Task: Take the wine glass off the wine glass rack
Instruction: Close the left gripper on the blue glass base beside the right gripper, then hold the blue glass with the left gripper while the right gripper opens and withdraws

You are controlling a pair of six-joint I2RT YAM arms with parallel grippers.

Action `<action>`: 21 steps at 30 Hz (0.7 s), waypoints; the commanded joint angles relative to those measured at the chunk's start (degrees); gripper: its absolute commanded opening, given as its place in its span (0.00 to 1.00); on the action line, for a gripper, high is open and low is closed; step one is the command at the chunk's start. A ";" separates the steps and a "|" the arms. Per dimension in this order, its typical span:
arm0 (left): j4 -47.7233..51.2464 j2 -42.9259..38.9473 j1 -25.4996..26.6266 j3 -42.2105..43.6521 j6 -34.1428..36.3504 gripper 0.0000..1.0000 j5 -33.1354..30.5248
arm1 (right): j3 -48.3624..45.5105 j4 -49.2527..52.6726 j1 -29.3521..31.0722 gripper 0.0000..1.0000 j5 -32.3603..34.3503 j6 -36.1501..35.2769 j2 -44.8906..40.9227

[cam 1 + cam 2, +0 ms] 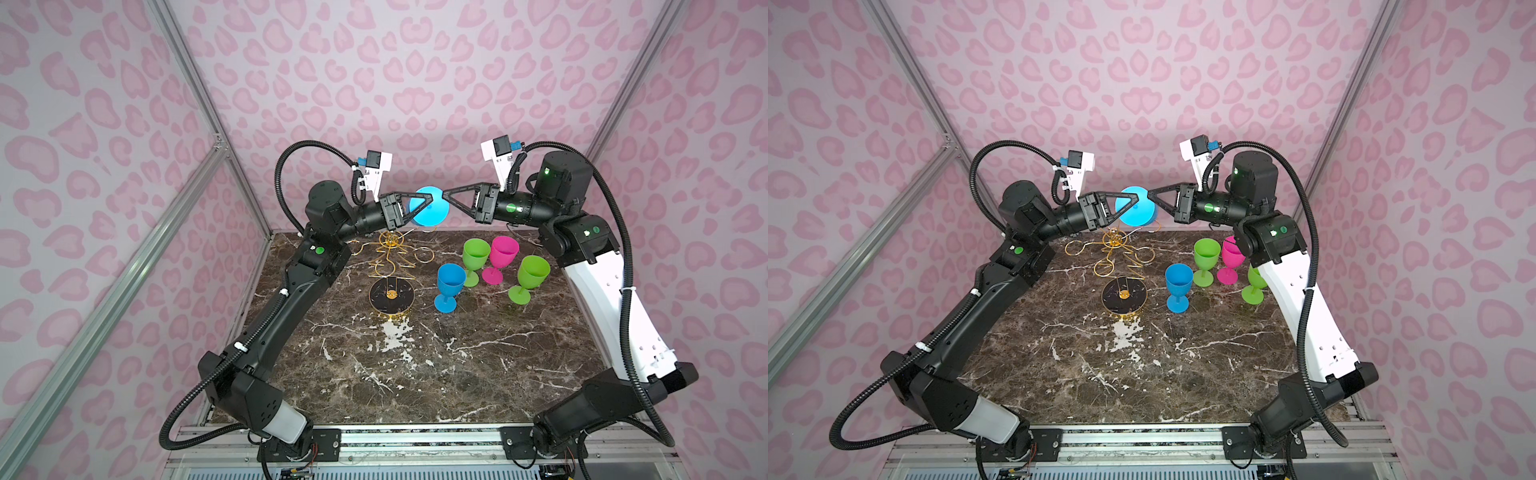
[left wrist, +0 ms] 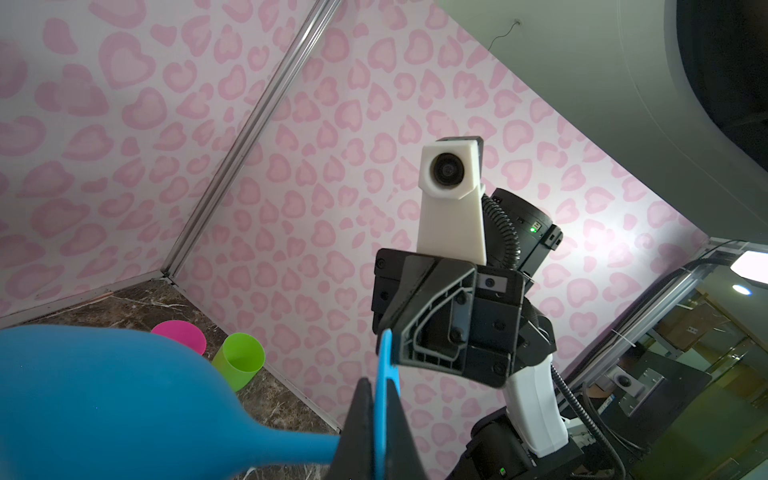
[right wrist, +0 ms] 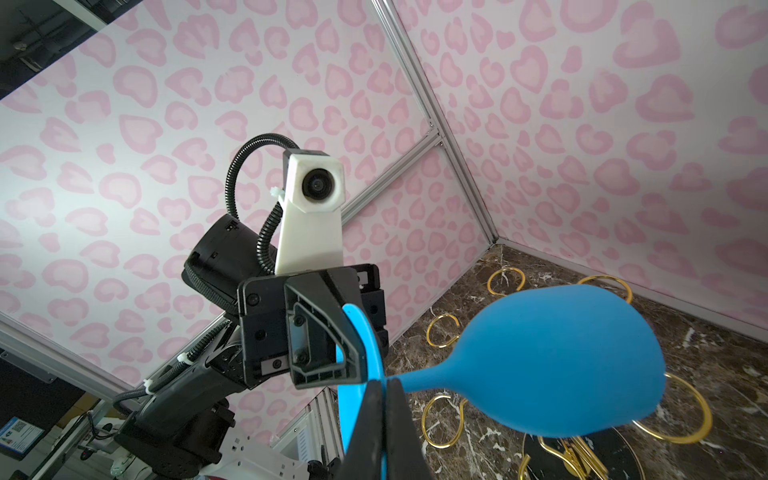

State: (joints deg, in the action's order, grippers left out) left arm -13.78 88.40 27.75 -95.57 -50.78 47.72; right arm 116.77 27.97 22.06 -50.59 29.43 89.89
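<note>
Left wrist view: the left gripper (image 2: 379,388) pinches the blue wine glass (image 2: 104,399) by its foot, and the right gripper (image 1: 446,195) clamps the foot opposite. In both top views the glass hangs sideways above the wine glass rack (image 1: 401,301); four glasses (image 1: 476,253) stand upright to its right.

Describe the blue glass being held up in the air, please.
The glass is matte blue and plastic-looking, with a rounded bowl, a stem and a flat round foot. It hangs above the rack, tipped over, with the foot showing full-face in both top views. The left end effector and right end effector both pinch the foot's rim from opposite sides.
</note>
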 commanded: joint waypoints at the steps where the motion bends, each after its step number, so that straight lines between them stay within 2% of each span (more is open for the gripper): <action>1: -6.17 -1.24 0.11 0.12 -1.91 0.04 1.28 | -0.69 -0.72 -0.16 0.04 1.35 -0.12 -0.38; 3: -6.17 -1.49 -0.02 0.03 -2.01 0.04 0.85 | -1.83 -0.98 -0.72 0.16 2.08 -0.73 -1.75; 6: -6.17 -1.89 -0.36 -0.01 -2.52 0.04 0.20 | -5.28 -1.85 -2.25 0.40 3.27 -2.77 -5.17; 8: -6.17 -2.08 -0.75 0.08 -3.39 0.04 -0.50 | -9.07 -2.30 -3.08 0.50 5.28 -6.09 -8.47; 10: -6.65 -2.33 -1.24 0.12 -5.00 0.04 -1.52 | -14.97 -3.75 -3.01 0.61 8.55 -10.89 -12.75; 13: -7.78 -2.46 -1.72 0.21 -8.03 0.04 -2.38 | -26.88 -12.12 -1.20 0.84 12.14 -16.61 -19.58; 16: -9.07 -2.70 -2.16 0.33 -11.33 0.04 -2.61 | -36.06 -16.97 3.72 0.97 21.24 -25.50 -24.71; 18: -10.46 -2.52 -2.60 0.36 -14.49 0.04 -2.03 | -40.41 -20.68 8.27 0.98 29.14 -31.71 -26.98; 21: -11.75 -2.56 -2.96 0.38 -18.05 0.04 -1.41 | -45.77 -28.43 13.31 0.98 36.36 -38.49 -28.27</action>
State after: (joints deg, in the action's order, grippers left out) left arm -20.49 86.61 25.10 -95.31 -63.77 45.87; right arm 74.37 11.09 32.49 -25.91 2.11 62.35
